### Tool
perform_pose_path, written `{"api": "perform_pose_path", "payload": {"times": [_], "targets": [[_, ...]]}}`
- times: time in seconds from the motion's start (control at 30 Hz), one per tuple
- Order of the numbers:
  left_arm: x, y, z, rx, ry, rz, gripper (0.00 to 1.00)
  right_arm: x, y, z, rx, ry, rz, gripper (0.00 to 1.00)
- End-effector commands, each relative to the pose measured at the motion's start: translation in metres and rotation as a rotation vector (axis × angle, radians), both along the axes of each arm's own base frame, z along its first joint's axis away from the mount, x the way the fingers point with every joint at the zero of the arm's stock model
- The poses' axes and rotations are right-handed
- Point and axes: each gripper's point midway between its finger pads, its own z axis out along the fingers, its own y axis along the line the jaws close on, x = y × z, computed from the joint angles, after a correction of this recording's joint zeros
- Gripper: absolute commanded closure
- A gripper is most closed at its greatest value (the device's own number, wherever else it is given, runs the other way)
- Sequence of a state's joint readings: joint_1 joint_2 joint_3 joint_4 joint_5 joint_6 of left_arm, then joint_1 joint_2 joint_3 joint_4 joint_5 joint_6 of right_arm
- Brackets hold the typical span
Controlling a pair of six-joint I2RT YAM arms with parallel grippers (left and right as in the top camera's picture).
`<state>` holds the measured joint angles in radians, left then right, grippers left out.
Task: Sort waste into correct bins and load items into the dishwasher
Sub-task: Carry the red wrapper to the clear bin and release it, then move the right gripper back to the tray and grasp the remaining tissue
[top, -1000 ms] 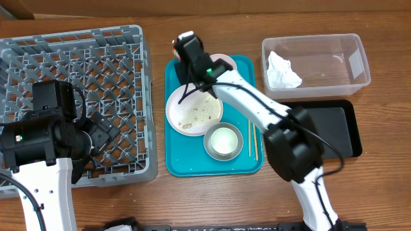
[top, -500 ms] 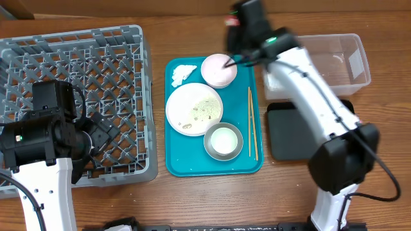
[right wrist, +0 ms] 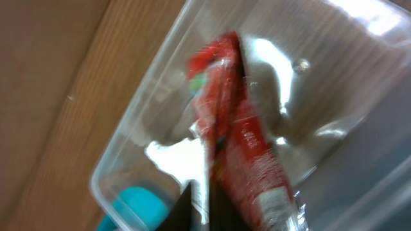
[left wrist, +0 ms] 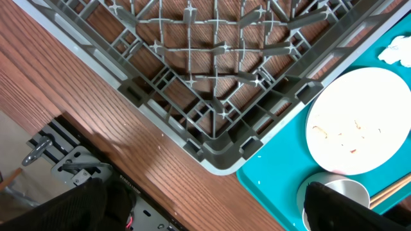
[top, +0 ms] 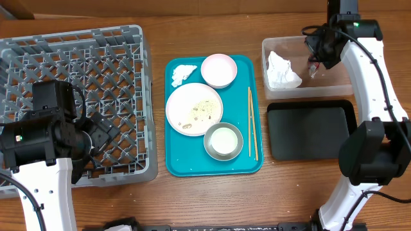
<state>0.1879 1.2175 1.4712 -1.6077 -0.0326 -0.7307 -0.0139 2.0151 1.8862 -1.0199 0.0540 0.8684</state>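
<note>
My right gripper (top: 313, 63) is opening to release the small red wrapper (right wrist: 237, 141) over the clear tub (top: 359, 45), whose left end holds a crumpled white napkin (top: 282, 70). The black tray (top: 311, 131) lies in front of the tub. On the teal tray (top: 176, 163) sit a plate (top: 194, 109) with rice scraps, a pink bowl (top: 219, 69), a grey bowl (top: 223, 141) with a white cup inside, chopsticks (top: 252, 131) and a white crumpled scrap (top: 183, 72). My left gripper (left wrist: 205, 208) is open and empty by the front right corner of the grey dish rack (top: 77, 83).
The wooden table edge and a metal frame (left wrist: 70, 160) show below the rack corner in the left wrist view. The teal tray sits between the rack and the two bins. A brown board runs along the far edge.
My right arm has swung from the far left corner of the teal tray to the right, carrying the red wrapper over the clear tub. The left arm has not moved.
</note>
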Motion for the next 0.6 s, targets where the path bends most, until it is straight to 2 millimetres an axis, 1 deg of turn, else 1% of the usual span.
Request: {"api": "perform_pose_path", "payload": {"times": [0.0, 0.03, 0.13, 0.17, 0.23, 0.3, 0.4, 0.47, 0.53, 0.57], "targets": [[-0.001, 0.0, 0.0, -0.008, -0.006, 0.014, 0.0, 0.002, 0.011, 0.0, 0.031, -0.017, 0.005, 0.11], [-0.001, 0.0, 0.0, -0.008, -0.006, 0.014, 0.0, 0.003, 0.011, -0.001, 0.031, -0.017, 0.005, 0.0], [-0.001, 0.0, 0.0, -0.008, -0.006, 0.015, 0.0, 0.003, 0.017, -0.001, 0.059, -0.018, 0.021, 0.0], [-0.001, 0.0, 0.0, -0.008, -0.006, 0.014, 0.0, 0.004, 0.022, 0.0, 0.085, -0.022, 0.035, 0.0], [-0.001, 0.0, 0.0, -0.008, -0.006, 0.014, 0.0, 0.006, 0.04, 0.003, 0.172, -0.039, 0.098, 0.0], [-0.001, 0.0, 0.0, -0.008, -0.006, 0.015, 0.0, 0.013, 0.069, 0.015, 0.26, -0.099, 0.261, 0.0], [-0.001, 0.0, 0.0, -0.008, -0.006, 0.015, 0.0, 0.02, 0.13, 0.047, 0.352, -0.28, 0.638, 0.0], [-0.001, 0.0, 0.0, -0.008, -0.006, 0.015, 0.0, 0.019, 0.166, 0.06, 0.319, -0.372, 0.818, 0.0], [-0.001, 0.0, 0.0, -0.008, -0.006, 0.014, 0.0, 0.019, 0.198, 0.062, 0.214, -0.429, 0.936, 0.0], [-0.001, 0.0, 0.0, -0.008, -0.006, 0.014, 0.0, 0.019, 0.211, 0.061, 0.146, -0.438, 0.961, 0.0]]}}
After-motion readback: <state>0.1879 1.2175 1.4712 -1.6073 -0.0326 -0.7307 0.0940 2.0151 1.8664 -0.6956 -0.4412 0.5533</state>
